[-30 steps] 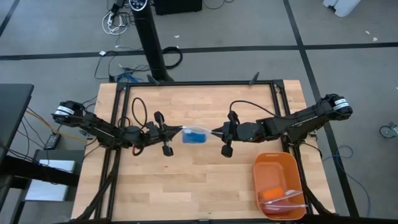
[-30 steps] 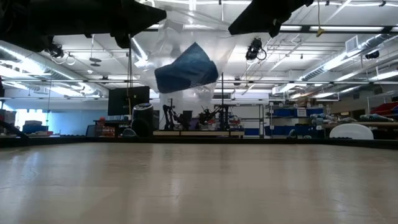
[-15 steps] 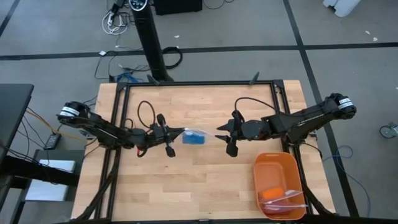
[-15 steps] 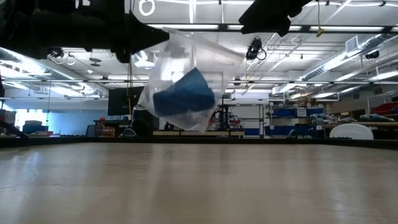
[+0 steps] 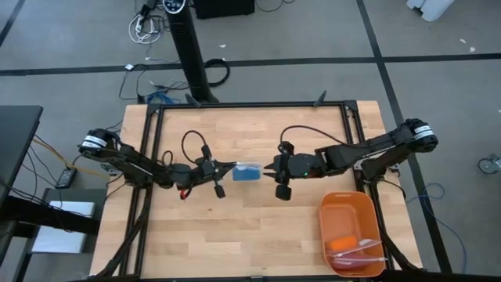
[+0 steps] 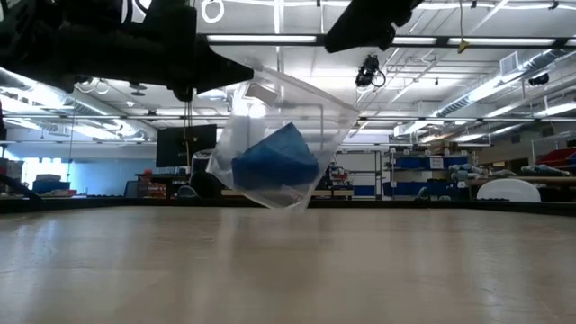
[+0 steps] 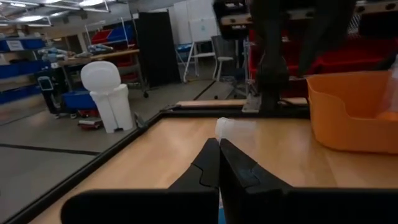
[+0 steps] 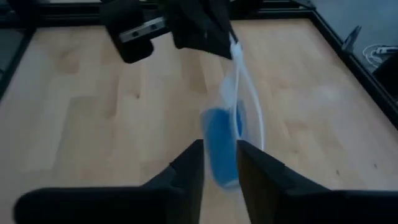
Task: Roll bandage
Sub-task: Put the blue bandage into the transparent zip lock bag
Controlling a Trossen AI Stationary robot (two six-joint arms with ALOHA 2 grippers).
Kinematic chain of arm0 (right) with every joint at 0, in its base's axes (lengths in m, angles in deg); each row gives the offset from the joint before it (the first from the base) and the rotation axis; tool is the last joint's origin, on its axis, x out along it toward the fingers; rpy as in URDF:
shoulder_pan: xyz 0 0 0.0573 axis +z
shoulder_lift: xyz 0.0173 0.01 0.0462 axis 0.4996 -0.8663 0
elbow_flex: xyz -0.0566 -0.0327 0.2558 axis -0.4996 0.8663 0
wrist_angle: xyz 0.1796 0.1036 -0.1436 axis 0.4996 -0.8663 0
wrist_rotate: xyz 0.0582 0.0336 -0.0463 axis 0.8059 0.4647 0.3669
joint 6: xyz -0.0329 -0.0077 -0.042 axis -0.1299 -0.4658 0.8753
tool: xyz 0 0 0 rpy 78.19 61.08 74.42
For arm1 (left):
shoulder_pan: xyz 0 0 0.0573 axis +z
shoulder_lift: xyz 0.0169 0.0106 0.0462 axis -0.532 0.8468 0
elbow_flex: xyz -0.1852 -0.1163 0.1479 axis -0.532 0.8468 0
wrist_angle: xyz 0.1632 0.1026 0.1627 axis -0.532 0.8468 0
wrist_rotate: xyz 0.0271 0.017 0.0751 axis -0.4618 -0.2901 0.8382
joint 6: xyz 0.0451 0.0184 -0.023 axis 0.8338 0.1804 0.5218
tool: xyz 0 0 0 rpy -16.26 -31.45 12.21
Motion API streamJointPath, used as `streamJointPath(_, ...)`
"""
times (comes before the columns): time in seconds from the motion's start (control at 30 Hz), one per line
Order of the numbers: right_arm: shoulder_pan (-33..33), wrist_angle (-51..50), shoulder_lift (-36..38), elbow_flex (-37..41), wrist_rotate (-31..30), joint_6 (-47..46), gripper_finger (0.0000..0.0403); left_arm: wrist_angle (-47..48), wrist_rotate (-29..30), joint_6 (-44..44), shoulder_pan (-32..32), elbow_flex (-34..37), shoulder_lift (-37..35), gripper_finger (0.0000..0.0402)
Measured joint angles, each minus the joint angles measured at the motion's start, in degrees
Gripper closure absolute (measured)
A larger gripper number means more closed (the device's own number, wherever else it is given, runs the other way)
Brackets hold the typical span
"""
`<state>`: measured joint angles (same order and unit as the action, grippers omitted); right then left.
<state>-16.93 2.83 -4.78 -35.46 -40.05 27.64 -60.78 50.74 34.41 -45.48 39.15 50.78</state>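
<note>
clear plastic bag point(image 6: 286, 135) now hangs from the left gripper point(image 5: 222, 168) alone, blue bandage point(image 6: 274, 160) still inside, above the table's point(image 5: 258, 235) middle.
the right gripper point(image 5: 268, 169), fingers parted and empty, has let go and returned just right of the bag; the left stays clamped on its corner, so unbagging remains.

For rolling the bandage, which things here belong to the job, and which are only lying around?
Belonging to the job:
- bandage, blue, inside the clear plastic bag
- left gripper, shut on the bag's edge
- right gripper, near the bag's other side

Only lying around:
- orange tray, at the table's corner on the right arm's side
</note>
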Motion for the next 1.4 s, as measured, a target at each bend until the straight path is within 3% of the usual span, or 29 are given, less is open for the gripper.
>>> streamJointPath(0.2,-0.71,2.76,-5.04,-1.8,-1.02,6.79,0.039,1.58,-0.29,-0.22,-0.31,0.02,0.0,0.0401)
streamJointPath(0.27,-1.37,2.7,-6.4,-3.69,-1.03,9.61,0.0398,1.59,-0.98,-0.2,-0.31,0.04,0.0,0.0401)
streamJointPath(0.6,-5.44,-7.09,-13.96,-12.27,5.03,11.92,0.0399,1.25,-2.0,0.02,-0.31,-0.34,-0.02,0.0401)
streamJointPath(0.87,-7.02,-6.22,-15.91,-12.4,4.49,12.13,0.0398,1.84,-4.07,1.14,-0.31,-2.12,-0.04,0.0401)
streamJointPath(1.07,-7.77,-6.6,-17.45,-12.41,9.38,12.19,0.0397,1.6,-4.56,1.9,-0.33,-3.54,-0.04,0.0401)
streamJointPath(1.2,-6.52,-7.05,-19.47,-12.37,8.71,12.34,0.0397,0.96,-4.58,2.71,-0.67,-3.78,-0.04,0.0401)
streamJointPath(1.4,-1.95,-5.39,-18.64,-12.35,1.88,10.79,0.0401,1.14,-4.25,2.49,-2.19,-3.78,-0.04,0.0401)
